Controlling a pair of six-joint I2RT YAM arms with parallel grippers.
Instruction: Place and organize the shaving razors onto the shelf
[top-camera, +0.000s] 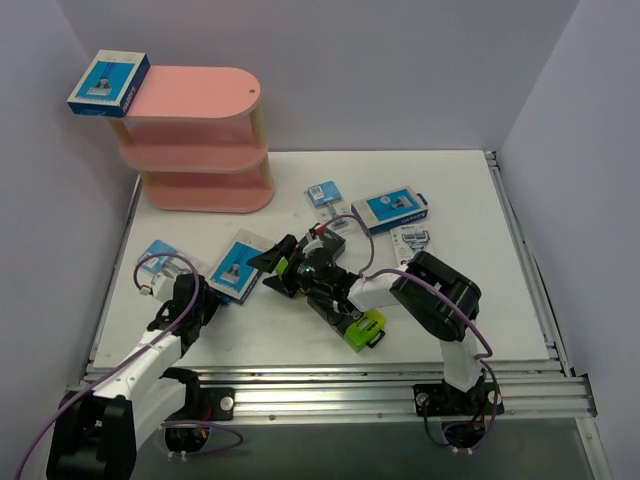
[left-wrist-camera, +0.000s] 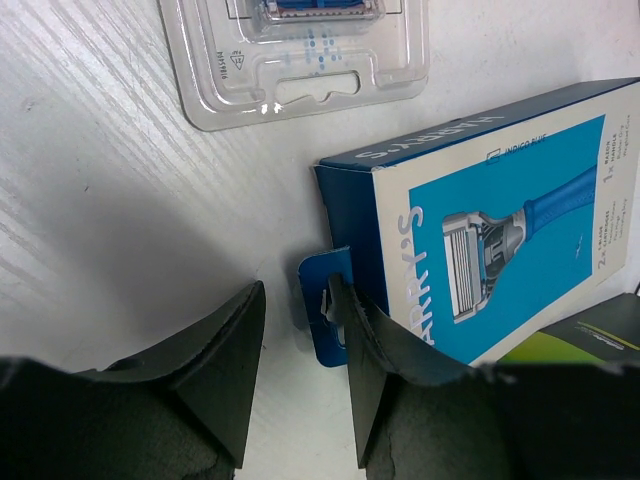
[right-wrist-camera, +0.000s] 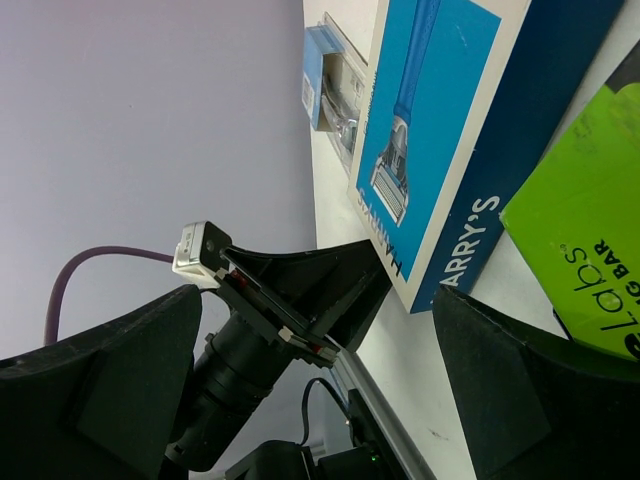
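The pink shelf (top-camera: 205, 140) stands at the back left with one blue-and-white razor box (top-camera: 108, 84) on its top board. A second blue-and-white box (top-camera: 237, 266) lies flat between both grippers. My left gripper (top-camera: 207, 292) is open at its near-left corner; in the left wrist view the box's blue hang tab (left-wrist-camera: 318, 310) sits against the inner face of the right finger (left-wrist-camera: 372, 345), with bare table across the rest of the gap. My right gripper (top-camera: 268, 272) stands wide open at the box's right edge, holding nothing. A black box with a lime-green end (top-camera: 364, 328) lies under the right arm.
A clear blister pack (top-camera: 160, 258) lies left of the box, also in the left wrist view (left-wrist-camera: 300, 55). A third blue-and-white box (top-camera: 396, 209) and two small blister packs (top-camera: 325, 193) (top-camera: 412, 238) lie at mid-table. Walls close off the left, back and right.
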